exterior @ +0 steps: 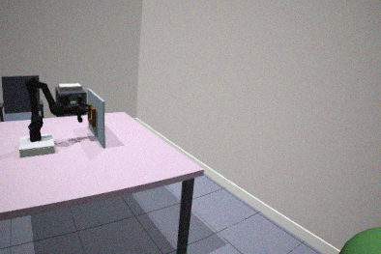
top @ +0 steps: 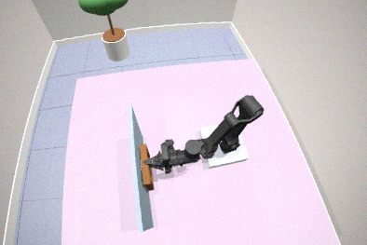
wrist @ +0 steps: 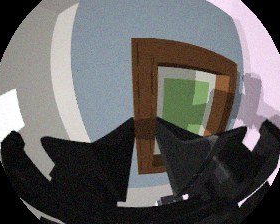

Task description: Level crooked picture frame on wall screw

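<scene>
The brown picture frame (top: 147, 178) (exterior: 92, 118) (wrist: 191, 57), with a green picture inside, is against the front of the upright blue-grey board (top: 135, 137) (exterior: 100, 115) (wrist: 103, 65). My gripper (top: 146, 162) (exterior: 89, 107) (wrist: 144, 120) is shut on one rail of the frame; in the wrist view the two dark fingers lie on either side of that rail. The wrist view is turned, with the table side at the right, so this is the upper rail. The screw and the notched strip are hidden behind the frame. How far the frame tilts I cannot tell.
The board stands on the pink table (top: 200, 216) (exterior: 145, 161). The arm's white base block (top: 228, 159) (exterior: 37, 147) is on the table in front of the board. A potted plant (top: 115, 48) stands on the floor, and a dark chair (exterior: 20, 91) is behind the table.
</scene>
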`<state>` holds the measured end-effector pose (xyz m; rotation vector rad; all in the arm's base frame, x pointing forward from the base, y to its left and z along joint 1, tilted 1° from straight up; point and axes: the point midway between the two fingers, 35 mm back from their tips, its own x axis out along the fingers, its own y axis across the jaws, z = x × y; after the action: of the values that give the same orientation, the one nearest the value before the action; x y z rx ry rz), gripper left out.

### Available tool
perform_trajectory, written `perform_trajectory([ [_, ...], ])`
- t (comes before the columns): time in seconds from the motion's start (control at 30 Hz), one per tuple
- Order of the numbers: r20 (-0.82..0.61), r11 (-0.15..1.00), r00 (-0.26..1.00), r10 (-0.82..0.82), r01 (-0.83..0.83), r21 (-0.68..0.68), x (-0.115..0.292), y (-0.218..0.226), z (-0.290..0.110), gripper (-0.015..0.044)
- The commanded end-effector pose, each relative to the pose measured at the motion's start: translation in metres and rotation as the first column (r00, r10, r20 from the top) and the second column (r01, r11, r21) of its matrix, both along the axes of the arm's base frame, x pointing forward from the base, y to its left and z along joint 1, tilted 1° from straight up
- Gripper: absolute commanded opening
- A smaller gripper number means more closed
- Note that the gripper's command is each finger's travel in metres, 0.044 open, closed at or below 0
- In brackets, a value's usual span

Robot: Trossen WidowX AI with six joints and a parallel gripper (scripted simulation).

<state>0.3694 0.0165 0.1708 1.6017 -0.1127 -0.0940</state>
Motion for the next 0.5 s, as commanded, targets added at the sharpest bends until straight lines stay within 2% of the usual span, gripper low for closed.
perform_trajectory([
  [0.0,-0.005,1.0,1.0,-0.001,0.001,-0.02,0.0001,0.0001,-0.0001,0.0],
  [0.23,-0.009,0.998,1.0,-0.001,0.001,-0.057,0.0001,0.0002,0.0003,0.0],
  [0.47,-0.005,0.999,1.0,-0.001,0.001,-0.041,0.0,0.0001,0.0005,0.0184],
])
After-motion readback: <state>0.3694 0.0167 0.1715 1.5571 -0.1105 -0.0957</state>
